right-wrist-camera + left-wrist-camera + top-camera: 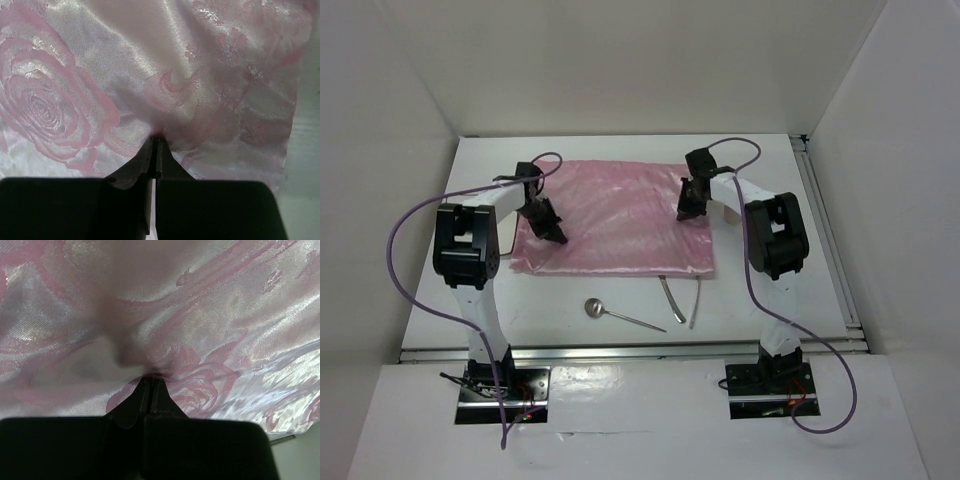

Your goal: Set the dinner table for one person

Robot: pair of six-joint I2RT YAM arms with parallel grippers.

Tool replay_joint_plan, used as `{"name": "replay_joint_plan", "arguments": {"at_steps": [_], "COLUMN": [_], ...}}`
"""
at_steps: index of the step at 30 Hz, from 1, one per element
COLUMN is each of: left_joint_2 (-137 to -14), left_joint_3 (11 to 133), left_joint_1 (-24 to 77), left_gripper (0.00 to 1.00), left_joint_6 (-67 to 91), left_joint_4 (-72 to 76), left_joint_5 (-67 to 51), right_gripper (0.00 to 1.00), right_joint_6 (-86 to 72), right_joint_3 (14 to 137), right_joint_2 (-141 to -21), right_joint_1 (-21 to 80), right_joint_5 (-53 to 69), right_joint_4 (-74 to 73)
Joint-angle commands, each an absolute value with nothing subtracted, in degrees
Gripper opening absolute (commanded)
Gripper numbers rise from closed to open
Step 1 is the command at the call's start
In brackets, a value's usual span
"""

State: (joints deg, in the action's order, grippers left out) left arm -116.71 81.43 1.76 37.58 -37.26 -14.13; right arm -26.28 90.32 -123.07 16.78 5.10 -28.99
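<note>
We hold the left gripper point(552, 230) and right gripper point(686, 208) pressed shut, each pinching the pink mat point(620, 220) near opposite sides, presumably to position it flat on the dinner table point(540, 300) underneath.

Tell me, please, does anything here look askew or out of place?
The pink mat is puckered where both jaws pinch it; the spoon and two other utensils lie at odd angles by its near edge.

The left arm point(470, 250) and right arm point(775, 235) reach forward (elbows raised); left gripper point(151, 380) and right gripper point(155, 141) clamp tight on the pink cloth point(620, 215).
</note>
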Motion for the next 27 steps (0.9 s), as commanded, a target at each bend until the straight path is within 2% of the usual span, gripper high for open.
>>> {"name": "replay_joint_plan", "arguments": {"at_steps": [1,9,16,17,18,19,20,21,22,23,25,27], "left_joint_2": [-120.84,-119.27,-113.31,-112.16,-111.02,-108.48,-107.15,-105.92,-104.86,-102.85,-101.00,-97.93], "left_joint_3": [83.92,88.49,96.05,96.93,97.90,98.61,99.14,99.14,99.14,98.18,96.43,91.86], "left_joint_1": [2.37,2.37,2.37,2.37,2.37,1.76,1.24,0.36,-2.43,-4.29,-10.42,-14.31], "left_gripper": [0.00,0.00,0.00,0.04,0.14,0.20,0.24,0.28,0.35,0.37,0.44,0.62], "left_joint_6": [37.09,35.86,34.72,34.19,34.19,34.19,34.19,34.19,34.80,34.80,35.42,36.12], "left_joint_4": [-37.61,-41.57,-47.18,-47.89,-48.68,-49.30,-49.31,-49.31,-49.31,-50.00,-50.01,-49.05], "left_joint_5": [-11.60,-6.86,-6.15,-6.15,-4.50,-3.87,-3.87,-3.87,-5.43,-6.41,-7.29,-7.29], "right_gripper": [0.00,0.00,0.00,0.04,0.15,0.32,0.66,0.76,0.83,0.90,0.93,0.95], "right_joint_6": [-26.72,-26.81,-26.20,-26.19,-25.67,-24.79,-24.79,-24.00,-23.30,-23.29,-23.29,-23.29], "right_joint_3": [93.95,96.59,97.11,97.12,97.99,98.00,98.78,98.79,98.79,98.09,96.42,92.56], "right_joint_2": [-128.14,-129.46,-121.05,-119.63,-118.23,-115.43,-114.01,-112.60,-110.24,-109.17,-106.54,-104.69], "right_joint_1": [17.31,18.01,21.00,21.01,21.61,21.62,22.23,22.93,22.94,22.94,23.47,23.47], "right_joint_5": [-2.01,-4.57,-5.71,-5.71,-5.71,-5.71,-5.71,-4.76,-3.79,-3.00,-0.36,1.39], "right_joint_4": [-32.95,-33.48,-34.72,-34.72,-34.72,-34.19,-34.19,-33.23,-32.61,-32.09,-32.08,-31.55]}}
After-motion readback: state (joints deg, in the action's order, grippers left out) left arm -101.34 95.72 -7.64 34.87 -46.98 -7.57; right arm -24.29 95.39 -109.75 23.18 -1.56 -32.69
